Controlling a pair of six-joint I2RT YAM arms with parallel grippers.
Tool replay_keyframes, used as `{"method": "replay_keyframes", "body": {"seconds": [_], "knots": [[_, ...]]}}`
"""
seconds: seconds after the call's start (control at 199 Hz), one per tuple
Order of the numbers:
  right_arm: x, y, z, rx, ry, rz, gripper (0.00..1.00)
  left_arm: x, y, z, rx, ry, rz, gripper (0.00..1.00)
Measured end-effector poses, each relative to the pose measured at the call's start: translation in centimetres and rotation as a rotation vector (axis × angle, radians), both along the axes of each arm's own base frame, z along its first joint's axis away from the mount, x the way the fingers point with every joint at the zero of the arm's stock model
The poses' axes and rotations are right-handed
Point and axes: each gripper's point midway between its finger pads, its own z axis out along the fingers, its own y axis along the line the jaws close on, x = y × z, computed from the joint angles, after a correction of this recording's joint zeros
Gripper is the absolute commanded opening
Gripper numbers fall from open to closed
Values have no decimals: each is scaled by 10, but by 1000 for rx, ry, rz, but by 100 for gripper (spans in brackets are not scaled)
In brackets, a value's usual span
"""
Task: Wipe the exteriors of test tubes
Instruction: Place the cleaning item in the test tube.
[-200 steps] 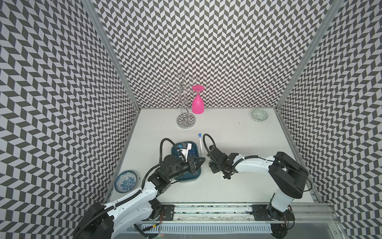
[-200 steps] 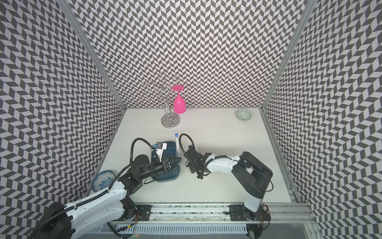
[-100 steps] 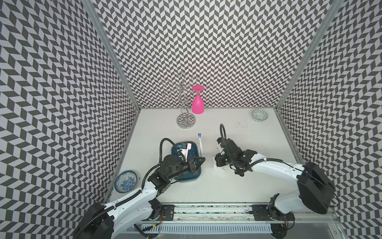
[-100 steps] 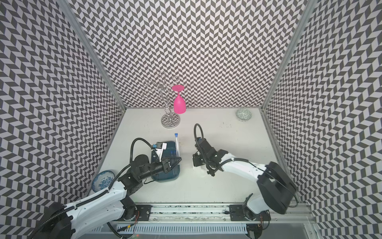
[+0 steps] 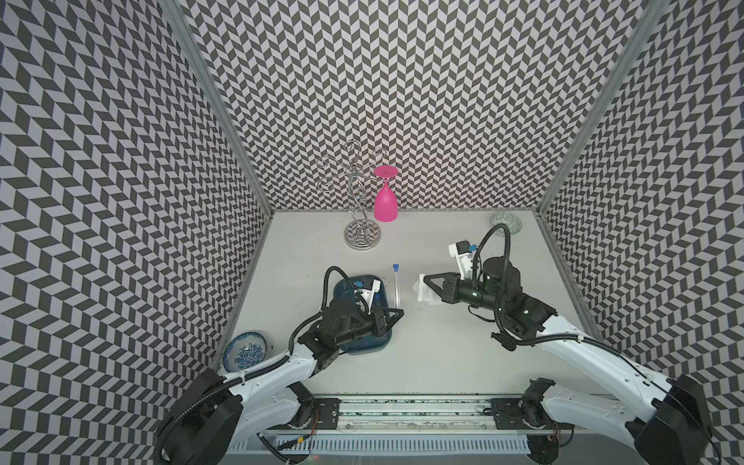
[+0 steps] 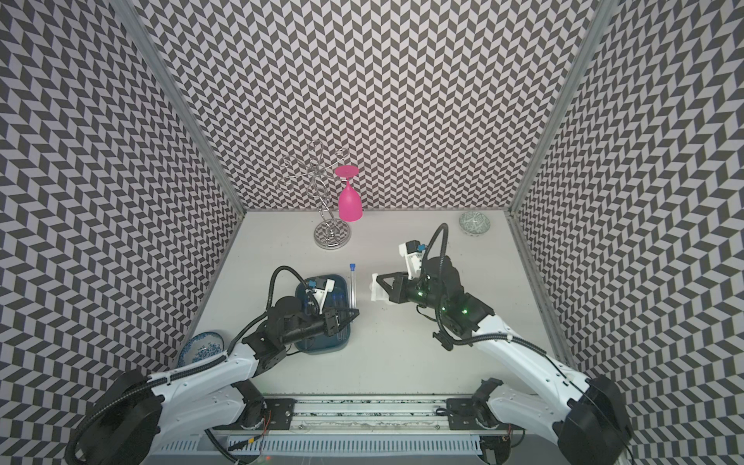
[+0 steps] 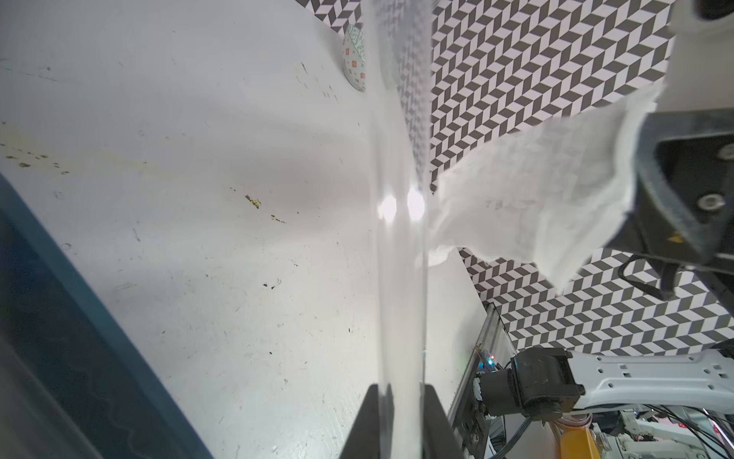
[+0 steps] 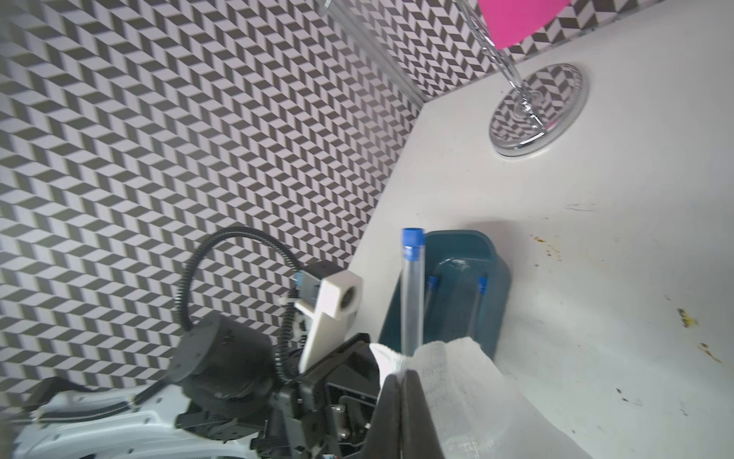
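My left gripper (image 5: 397, 313) is shut on the lower end of a clear test tube (image 5: 396, 288), which points to the back with its blue cap (image 5: 395, 266) on the far end. The left wrist view shows the tube (image 7: 401, 278) running out from between the fingers. My right gripper (image 5: 426, 278) is shut on a white tissue (image 5: 422, 290) and points left at the tube, a short gap away. Two more test tubes (image 8: 432, 302) lie in the teal tray (image 8: 490, 254) under the left arm.
A chrome glass stand (image 5: 362, 235) with an upside-down pink wine glass (image 5: 385, 203) is at the back. A small green bowl (image 5: 506, 222) sits at the back right. A blue-and-white bowl (image 5: 245, 351) is at the front left, by the wall.
My right arm has swung out to the right, and its gripper has carried the tissue a little farther back, now pointing left at the tube. The left arm and its tube have moved slightly to the right.
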Motion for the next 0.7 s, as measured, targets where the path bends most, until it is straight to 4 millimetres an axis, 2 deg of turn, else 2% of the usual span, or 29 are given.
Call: {"method": "replay_keyframes", "body": {"seconds": [0.141,0.296,0.427,0.558,0.698], "knots": [[2,7,5,38,16,17,0,0,-15,6,-12,-6,-46,17],[12,16,-7,20,62,17,0,-4,-28,15,-30,-27,-85,17],[16,19,-15,4,85,12,0,-5,-31,17,-34,-33,-93,17],[18,14,-12,-5,76,-19,0,-4,-30,18,-33,-40,-85,17],[17,-1,7,3,25,-80,0,-4,-29,24,-40,-58,-82,17]]}}
